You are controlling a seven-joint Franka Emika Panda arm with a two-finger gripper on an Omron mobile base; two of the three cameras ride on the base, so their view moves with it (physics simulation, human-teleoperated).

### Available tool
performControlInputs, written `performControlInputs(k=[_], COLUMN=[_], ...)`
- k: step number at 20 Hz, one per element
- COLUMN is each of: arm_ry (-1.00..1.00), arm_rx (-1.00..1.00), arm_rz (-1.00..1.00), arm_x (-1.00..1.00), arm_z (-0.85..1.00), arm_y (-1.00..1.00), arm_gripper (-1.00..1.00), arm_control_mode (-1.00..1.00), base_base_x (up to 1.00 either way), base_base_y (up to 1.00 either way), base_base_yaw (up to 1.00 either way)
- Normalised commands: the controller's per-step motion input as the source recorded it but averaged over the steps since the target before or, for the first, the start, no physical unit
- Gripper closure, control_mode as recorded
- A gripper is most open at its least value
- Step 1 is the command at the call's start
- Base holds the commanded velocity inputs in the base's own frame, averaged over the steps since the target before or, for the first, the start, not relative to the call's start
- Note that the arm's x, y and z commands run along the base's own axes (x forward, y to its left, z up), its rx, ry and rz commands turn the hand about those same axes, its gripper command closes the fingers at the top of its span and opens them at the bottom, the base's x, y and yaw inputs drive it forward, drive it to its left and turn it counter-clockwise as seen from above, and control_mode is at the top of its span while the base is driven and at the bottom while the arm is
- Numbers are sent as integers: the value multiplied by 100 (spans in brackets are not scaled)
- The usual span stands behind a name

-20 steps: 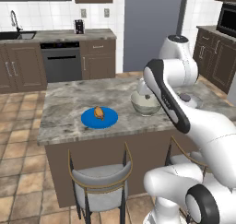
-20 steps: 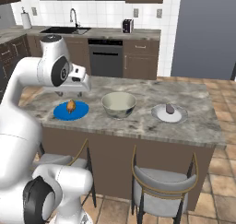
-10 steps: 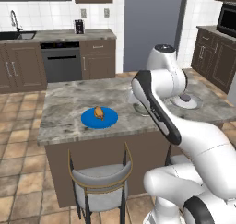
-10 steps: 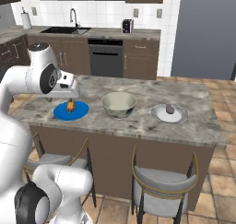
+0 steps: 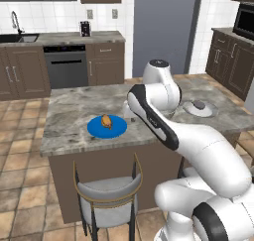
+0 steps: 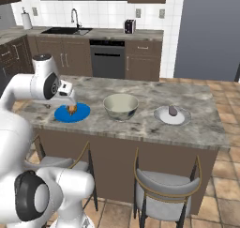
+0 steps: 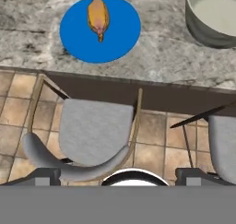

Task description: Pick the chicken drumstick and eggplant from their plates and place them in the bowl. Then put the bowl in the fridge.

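The golden-brown chicken drumstick [image 7: 98, 16] lies on a flat blue plate [image 7: 78, 38] near the island's front left. In the right base view my gripper [image 6: 71, 103] hangs just short of that plate [image 6: 82, 113] and partly covers the drumstick [image 6: 71, 110]. In the hand view the gripper [image 7: 120, 176] is open, with its tips far apart and nothing between them. The dark eggplant [image 6: 173, 110] rests on a white plate [image 6: 182, 117] to the right. Between the two plates stands the pale grey-green bowl [image 6: 120, 106], which looks empty. The slate-blue fridge [image 5: 166, 31] stands behind the island.
Two grey stools [image 6: 166, 187] [image 5: 106, 198] are tucked under the island's front edge [image 7: 138, 82]. Dark brown cabinets, a dishwasher [image 6: 108, 59] and a sink [image 6: 65, 31] line the back wall. The floor is tiled.
The arm has swung left, from near the bowl toward the blue plate, and come lower. The jaws have opened a little wider. Drumstick, eggplant and bowl have not moved.
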Motion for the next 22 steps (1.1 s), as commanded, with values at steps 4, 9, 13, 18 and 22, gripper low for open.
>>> performControlInputs(k=[4, 9, 13, 18, 22], arm_ry=[14, 5, 0, 0, 0], arm_rx=[8, 1, 0, 0, 0], arm_rz=[0, 0, 0, 0, 0], arm_x=[60, 54, 53, 54, 53], arm_z=[-30, -31, -36, -34, -37], arm_y=[32, 28, 23, 17, 8], arm_gripper=[-100, -100, -100, -100, -100], arm_control_mode=[-100, -100, -100, -100, -100], base_base_x=[0, 0, 0, 0, 0], base_base_y=[0, 0, 0, 0, 0], base_base_yaw=[0, 0, 0, 0, 0])
